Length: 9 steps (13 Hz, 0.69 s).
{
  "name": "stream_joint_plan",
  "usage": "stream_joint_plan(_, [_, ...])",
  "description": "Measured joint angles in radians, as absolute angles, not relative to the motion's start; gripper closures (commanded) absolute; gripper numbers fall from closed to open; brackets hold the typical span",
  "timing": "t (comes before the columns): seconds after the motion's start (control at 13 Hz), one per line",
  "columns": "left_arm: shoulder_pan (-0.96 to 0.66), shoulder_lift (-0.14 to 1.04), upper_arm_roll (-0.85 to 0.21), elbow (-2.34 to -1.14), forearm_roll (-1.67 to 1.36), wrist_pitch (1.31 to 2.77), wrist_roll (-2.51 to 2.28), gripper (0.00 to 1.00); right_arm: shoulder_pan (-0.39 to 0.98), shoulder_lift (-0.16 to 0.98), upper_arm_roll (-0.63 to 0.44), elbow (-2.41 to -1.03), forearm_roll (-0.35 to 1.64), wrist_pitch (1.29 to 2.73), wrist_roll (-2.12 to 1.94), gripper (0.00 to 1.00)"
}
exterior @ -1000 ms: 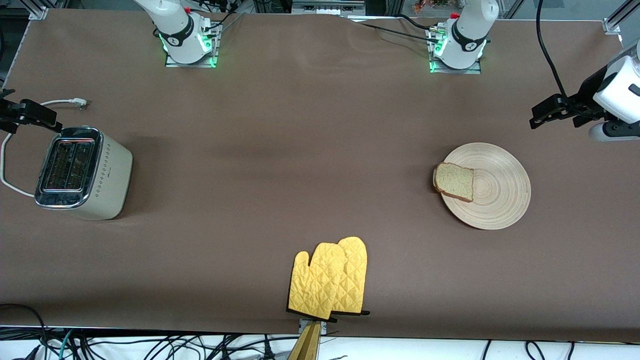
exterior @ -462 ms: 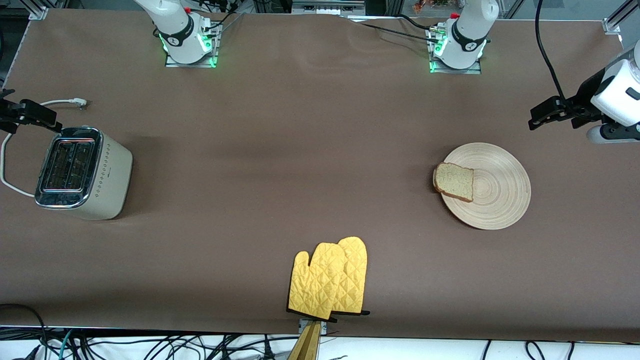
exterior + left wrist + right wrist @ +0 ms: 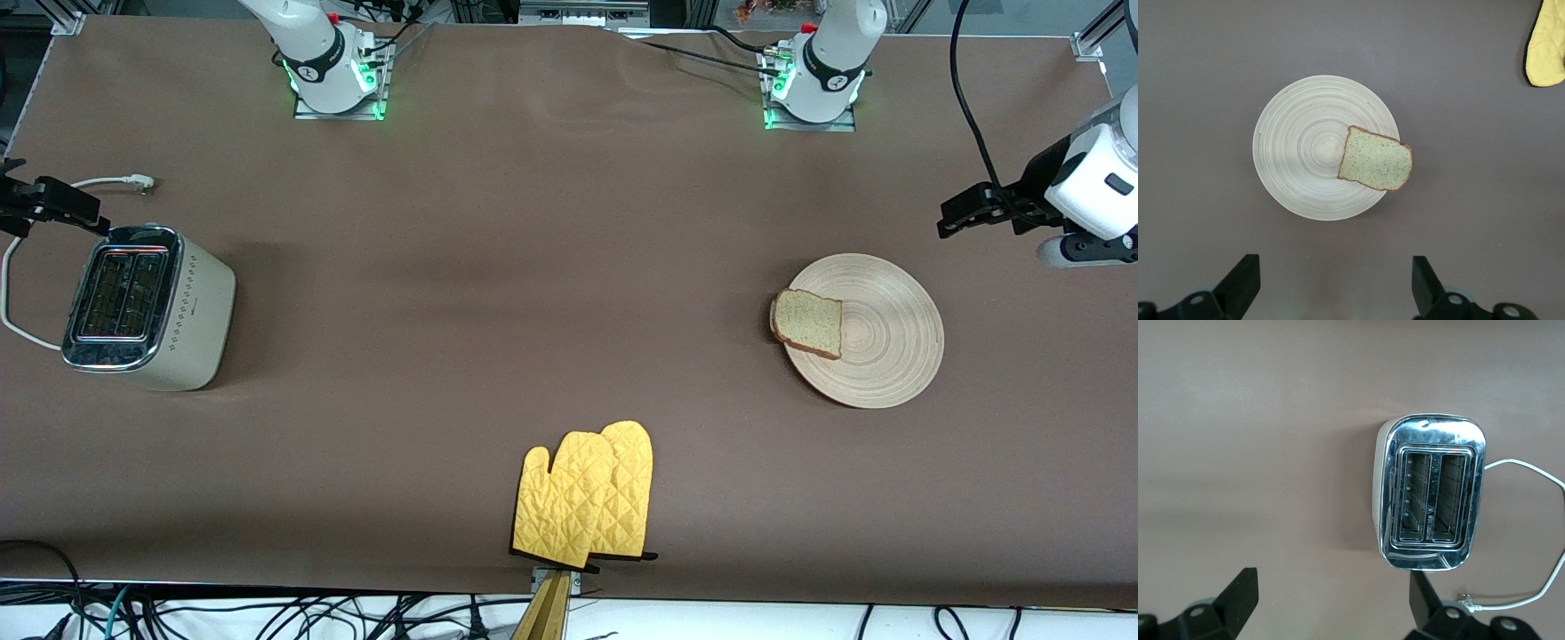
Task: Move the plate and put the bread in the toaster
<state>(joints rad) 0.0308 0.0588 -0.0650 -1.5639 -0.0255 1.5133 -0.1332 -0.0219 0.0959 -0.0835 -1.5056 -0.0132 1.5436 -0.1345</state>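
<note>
The speckled brown bread slice (image 3: pixel 807 324) hangs over the rim of the round pale wooden plate (image 3: pixel 880 347), with bare brown bench (image 3: pixel 533 293) all around. The boxy cream toaster with a shiny top (image 3: pixel 147 307) sits near the bench's edge at the right arm's end. The left pincer (image 3: pixel 1335 283) is spread wide above the bench beside the plate. The right pincer (image 3: pixel 1331 600) is spread wide up by the toaster.

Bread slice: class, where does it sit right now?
The bread lies on the plate, overhanging the rim that faces the toaster; the plate is toward the left arm's end of the table.

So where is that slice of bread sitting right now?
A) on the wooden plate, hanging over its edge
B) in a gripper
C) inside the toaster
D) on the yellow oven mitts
A: the bread lies on the plate, one corner overhanging its rim.
</note>
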Motion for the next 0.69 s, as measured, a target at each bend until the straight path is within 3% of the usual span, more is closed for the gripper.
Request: stream_joint_plan(0.69, [0.056, 0.054, -0.065, -1.573, -0.026, 1.516, -0.133, 0.00, -0.022, 0.096, -0.084, -1.506, -0.013, 1.544, -0.134, 0.00])
